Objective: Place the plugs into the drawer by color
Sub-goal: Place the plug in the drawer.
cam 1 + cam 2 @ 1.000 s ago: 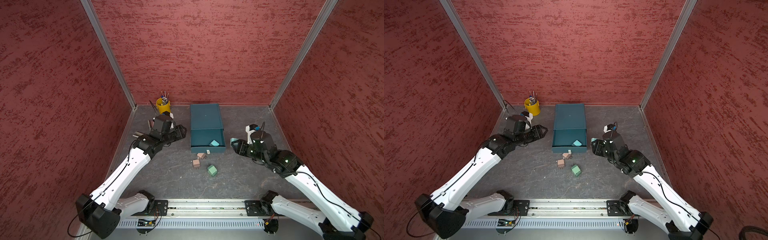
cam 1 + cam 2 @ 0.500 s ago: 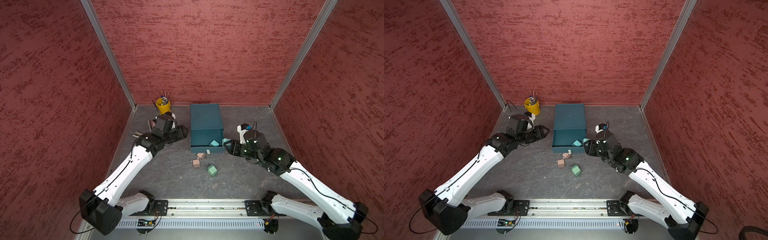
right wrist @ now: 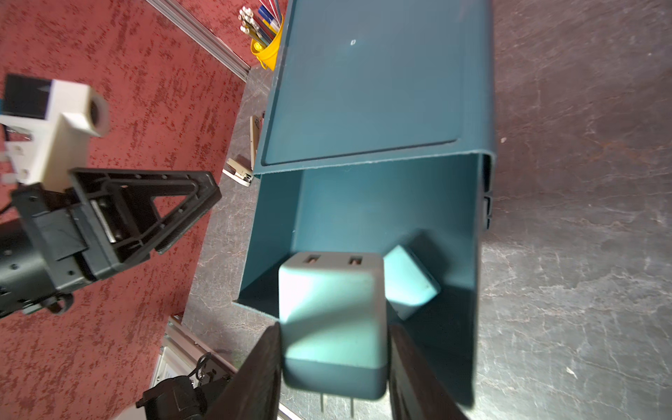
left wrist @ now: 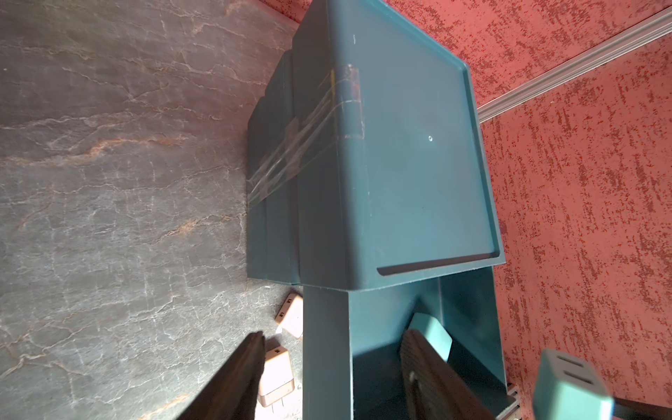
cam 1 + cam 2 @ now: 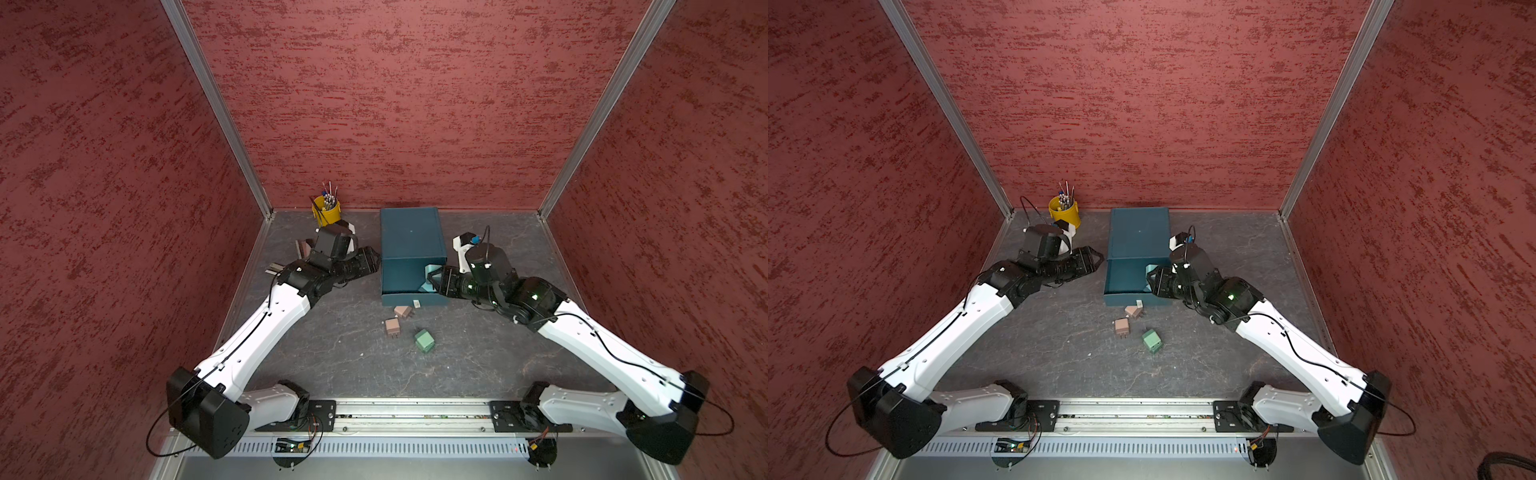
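red-walled cell, grey slab point(image 5: 332, 357): our right gripper point(image 3: 334, 329) pinches a teal plug point(image 3: 331, 291) over the open drawer point(image 5: 395, 299), beside its twin point(image 3: 409, 287) for colour match; left gripper point(image 5: 374, 264) gapes empty alongside.

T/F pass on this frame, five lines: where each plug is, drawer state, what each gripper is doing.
1. The right gripper holds a teal plug over the open drawer. True.
2. The drawer has nothing in it. False: a second teal plug lies inside.
3. The green plug is in the drawer. False: it sits on the table in front of the drawer.
4. Both pinkish-tan plugs lie on the table, outside the drawer. True.
5. The left gripper grips a plug. False: its fingers stand apart and hold nothing, off to the drawer's side.
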You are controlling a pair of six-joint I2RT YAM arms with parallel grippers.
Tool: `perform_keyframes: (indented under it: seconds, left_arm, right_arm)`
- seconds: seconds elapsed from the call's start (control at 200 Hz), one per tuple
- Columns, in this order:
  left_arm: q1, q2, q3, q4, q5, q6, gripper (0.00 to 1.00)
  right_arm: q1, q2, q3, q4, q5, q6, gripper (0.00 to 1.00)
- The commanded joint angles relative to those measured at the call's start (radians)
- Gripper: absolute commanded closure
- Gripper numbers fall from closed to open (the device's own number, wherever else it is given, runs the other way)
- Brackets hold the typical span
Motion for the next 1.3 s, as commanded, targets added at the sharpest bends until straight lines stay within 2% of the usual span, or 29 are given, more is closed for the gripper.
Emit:
perform_keyframes:
  seconds: [0.0,0.276,0.796,1.177,1.297]
  left_arm:
    - [0.006,0.022,0.033,0.045,0.014,0.012,0.35]
    - [0.006,0.092,0.077,0.071,0.023,0.010,0.34]
    - [0.012,0.162,0.073,0.091,0.017,0.011,0.34]
    - [0.020,0.169,0.044,0.092,0.015,0.004,0.34]
    - [0.020,0.168,0.038,0.089,0.017,0.009,0.35]
  right_arm:
    - [0.017,0.034,0.045,0.011,0.010,-0.021,1.00]
    - [0.020,0.112,0.064,-0.022,0.061,-0.028,1.00]
    - [0.022,0.195,0.088,-0.061,0.129,-0.062,0.97]
    - [0.021,0.218,0.086,-0.064,0.145,-0.065,0.96]
    - [0.021,0.229,0.090,-0.065,0.148,-0.067,0.92]
